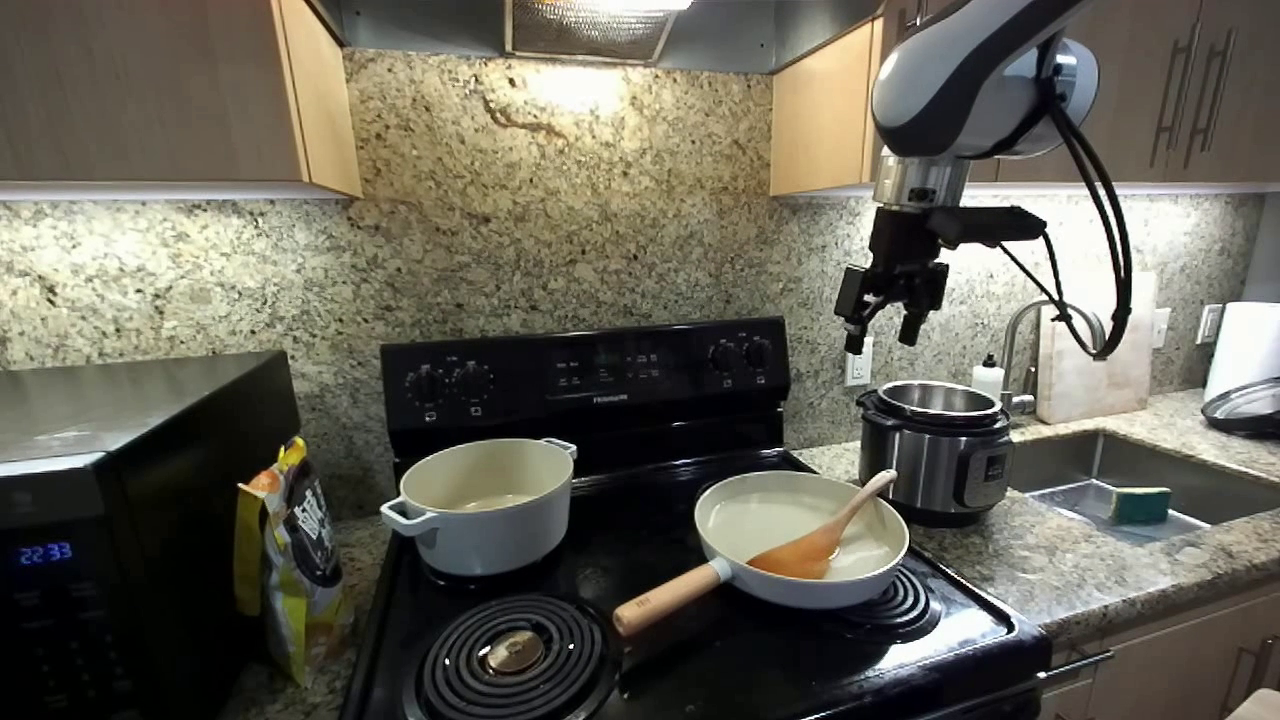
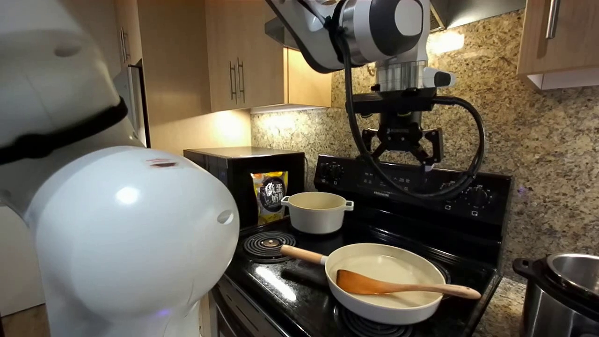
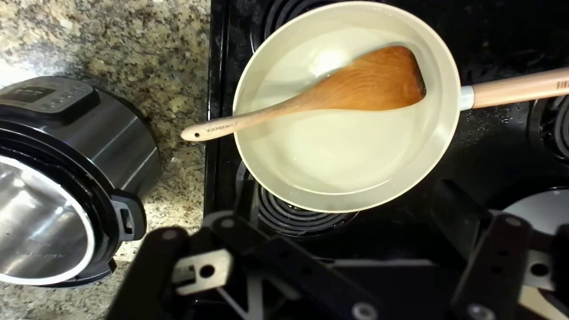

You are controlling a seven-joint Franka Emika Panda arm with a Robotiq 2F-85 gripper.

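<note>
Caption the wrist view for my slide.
Wooden spatula resting in a pale frying pan, steel cooker on the counter, open gripper in foreground.

this is a kitchen, with stove (image 1: pixel 635 520), sink (image 1: pixel 1185 470) and cabinets (image 1: pixel 140 100).

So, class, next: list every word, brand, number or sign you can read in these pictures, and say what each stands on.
"22:33", on the microwave display.
"FRIGIDAIRE", small, on the stove control panel.
"ROBOTIQ", faint, on the gripper.
Too small or blurred to read for certain: the characters on the yellow bag, the lettering on the spatula and pan handle, the marks around the stove knobs, the pressure cooker display.
</note>
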